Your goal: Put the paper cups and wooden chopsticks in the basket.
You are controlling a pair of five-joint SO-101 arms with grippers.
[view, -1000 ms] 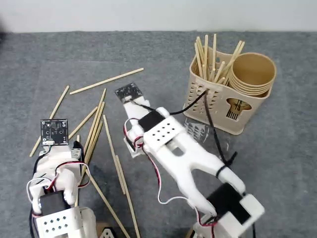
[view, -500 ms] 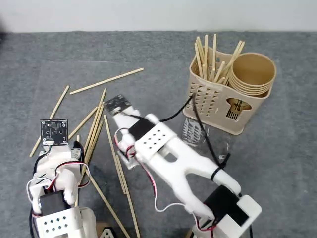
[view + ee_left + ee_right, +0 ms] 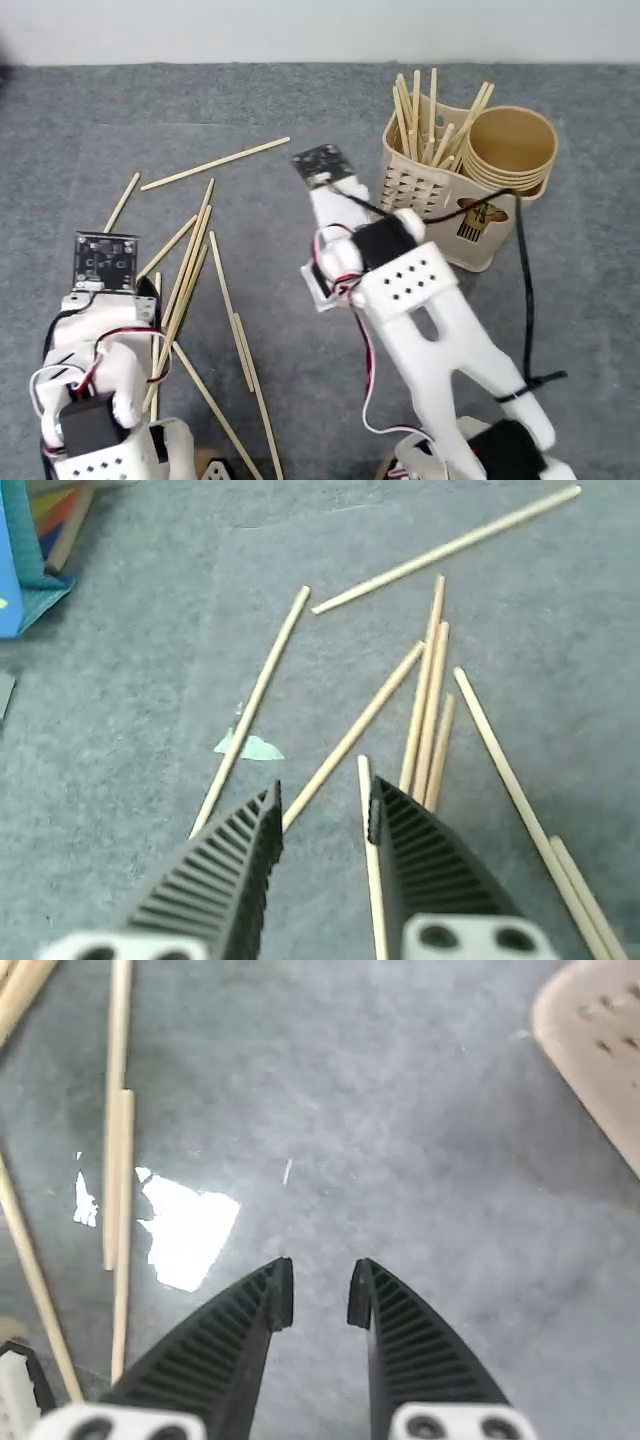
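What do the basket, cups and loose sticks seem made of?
Basket: likely moulded plastic, matte beige, with regular holes in its wall. Cups: paper, by their thin stacked rims, plain tan. Sticks: pale matte wood, possibly bamboo; grain too fine to tell.

One basket, one stack of cups, chopsticks in two lots.

A single basket stands on the desk, and in it sits one nested stack of paper cups showing about five rims, beside roughly eight or nine upright chopsticks that overlap too much for a sure count. About ten loose chopsticks lie on the desk, three of them bunched side by side. Two arms stand at the near edge.
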